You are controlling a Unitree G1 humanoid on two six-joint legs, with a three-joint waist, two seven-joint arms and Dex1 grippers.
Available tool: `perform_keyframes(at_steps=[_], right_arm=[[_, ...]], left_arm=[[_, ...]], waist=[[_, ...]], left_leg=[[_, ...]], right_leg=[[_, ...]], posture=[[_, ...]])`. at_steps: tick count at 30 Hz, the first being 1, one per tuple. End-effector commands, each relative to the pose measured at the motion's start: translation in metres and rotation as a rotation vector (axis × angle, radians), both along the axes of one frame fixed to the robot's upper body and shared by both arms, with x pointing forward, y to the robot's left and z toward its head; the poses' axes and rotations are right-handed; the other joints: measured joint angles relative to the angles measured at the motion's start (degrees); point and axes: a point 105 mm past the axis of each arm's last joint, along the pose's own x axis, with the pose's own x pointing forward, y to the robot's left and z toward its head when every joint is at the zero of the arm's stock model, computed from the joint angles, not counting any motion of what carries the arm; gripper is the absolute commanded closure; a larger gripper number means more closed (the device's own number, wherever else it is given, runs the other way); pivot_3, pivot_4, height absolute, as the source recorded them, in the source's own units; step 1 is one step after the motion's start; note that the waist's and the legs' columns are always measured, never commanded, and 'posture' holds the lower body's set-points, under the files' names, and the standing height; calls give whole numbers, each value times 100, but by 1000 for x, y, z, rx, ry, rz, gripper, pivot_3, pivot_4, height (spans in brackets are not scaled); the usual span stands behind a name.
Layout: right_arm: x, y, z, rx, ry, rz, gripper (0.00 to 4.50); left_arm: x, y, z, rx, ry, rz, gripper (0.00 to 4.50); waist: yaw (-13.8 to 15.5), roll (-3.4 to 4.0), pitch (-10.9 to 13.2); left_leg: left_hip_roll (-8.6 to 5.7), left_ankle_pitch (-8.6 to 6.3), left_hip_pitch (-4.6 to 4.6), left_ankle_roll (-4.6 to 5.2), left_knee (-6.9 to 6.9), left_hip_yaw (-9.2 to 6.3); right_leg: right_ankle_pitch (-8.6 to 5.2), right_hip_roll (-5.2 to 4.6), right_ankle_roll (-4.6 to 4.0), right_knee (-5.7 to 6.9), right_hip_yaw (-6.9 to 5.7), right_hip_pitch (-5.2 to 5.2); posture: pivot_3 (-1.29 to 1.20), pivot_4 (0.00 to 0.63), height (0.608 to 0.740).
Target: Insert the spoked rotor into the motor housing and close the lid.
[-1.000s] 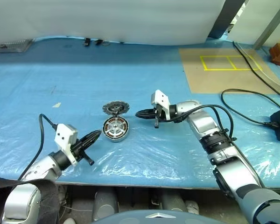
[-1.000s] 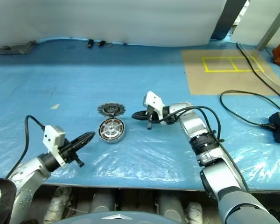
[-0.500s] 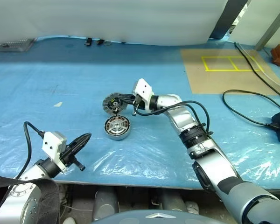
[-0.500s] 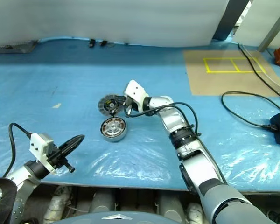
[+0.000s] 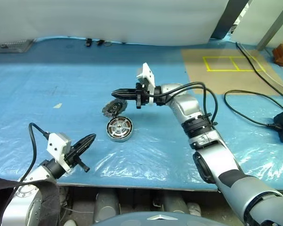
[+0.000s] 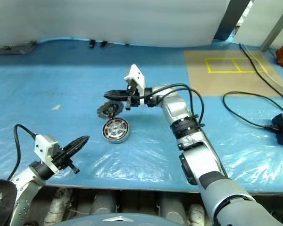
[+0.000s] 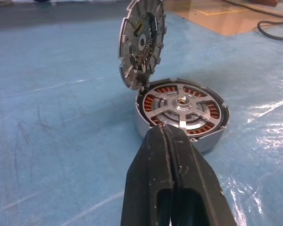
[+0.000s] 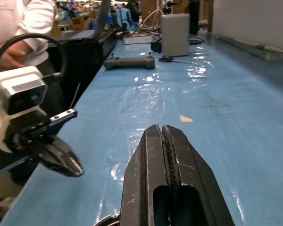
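Left wrist view is giving you the closest look: your left gripper [image 7: 164, 134] is hanging low over the near edge of the blue-sheeted table [image 5: 47, 94], its two black fingers pressed together on nothing, pointing at the work just ahead. It is not taking part in the step.

Just beyond it, the motor housing [image 7: 208, 140] is sitting flat on the sheet with the spoked rotor [image 7: 181, 101] already lying inside it. The silver spokes are crossing over the copper windings and the hub looks centred, so I judge the insertion half of the task done.

The change is happening at the housing's far rim. A second ago the lid [image 7: 141, 44] was lying flat on the sheet behind the housing. Now it is standing up on its edge, its lower rim touching or just beside the housing rim and its inner face turned toward the rotor.

Your right gripper [image 5: 115, 92] is causing that. It has swung in from the right side of the housing, passed the lid and risen, and is now hovering just above the lid's top edge, fingers closed together and gripping nothing. I cannot tell whether the tips are touching the lid.

What this is telling you: the lid is being tipped over toward the housing, and closing it looks like the remaining step.
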Motion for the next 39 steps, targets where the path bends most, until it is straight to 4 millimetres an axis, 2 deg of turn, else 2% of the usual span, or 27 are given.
perform_keyframes(at_steps=[1, 4, 7, 9, 13, 16, 20, 24, 31, 35, 39], right_arm=[[-28, -15, -21, -110, 74, 141, 4500], [-46, -32, -41, -205, 124, 200, 4500], [-51, -40, -60, -293, 88, 174, 4500], [-47, -39, -67, -313, 56, 127, 4500], [-45, -36, -76, -315, 14, 84, 4500], [-43, -35, -82, -325, -20, 54, 4500], [-45, -34, -83, -310, -13, 37, 4500], [-46, -38, -85, -310, -11, 15, 4500], [-53, -56, -94, -355, 53, 0, 4500], [-55, -65, -98, -370, 89, -14, 4500], [-57, -73, -100, -383, 106, -30, 4500]], left_arm=[[18, 27, 9, 67, -77, 129, 4460], [40, 45, 14, 114, -116, 192, 4460], [68, 45, 24, 127, -159, 179, 4460], [86, 36, 36, 110, -189, 136, 4460], [116, 6, 58, 78, -227, -4, 4460], [127, -15, 64, 84, -204, -143, 4460], [130, -38, 71, 49, -155, -329, 4460], [130, -55, 65, 96, -79, -461, 4460], [114, -84, 65, 139, -23, -674, 4460], [105, -92, 63, 184, 2, -748, 4460], [95, -96, 50, 295, 28, -799, 4460]], waist=[[33, -1, -1], [76, -4, 1], [71, -6, 1], [81, -6, 0], [104, -8, 0], [117, -8, -1], [113, -8, -1], [117, -8, -1], [136, -8, 0], [132, -8, 0], [128, -8, 0]], left_leg=[[0, 0, 0, 0, 2, -1], [1, 0, 3, 0, 8, -4], [-2, 1, 8, 0, 14, -5], [-1, 1, 12, 0, 21, -6], [-6, 8, 13, -12, 32, -7], [-7, 15, 3, -22, 34, -5], [-7, 18, -10, -19, 33, -5], [-6, 17, -18, -20, 33, -5], [-7, 17, -22, -22, 33, -6], [-6, 16, -21, -22, 33, -6], [-6, 16, -20, -22, 32, -7]], right_leg=[[0, 0, 0, -1, 0, 2], [1, 2, 2, 0, 0, 7], [1, 0, 3, 11, 1, 6], [1, 0, 2, 19, 1, 8], [2, -5, 1, 33, 5, 6], [2, -6, 1, 33, 5, 2], [2, -5, 0, 35, 5, -11], [2, -4, 0, 36, 4, -17], [2, -7, 0, 34, 3, -16], [2, -6, 0, 33, 3, -15], [1, -6, 0, 34, 3, -15]], posture=[[0, 150, 740], [0, 150, 740], [0, 150, 740], [0, 150, 740], [0, 150, 740], [0, 150, 740], [0, 150, 740], [0, 150, 740], [0, 150, 740], [0, 150, 740], [0, 150, 740]])
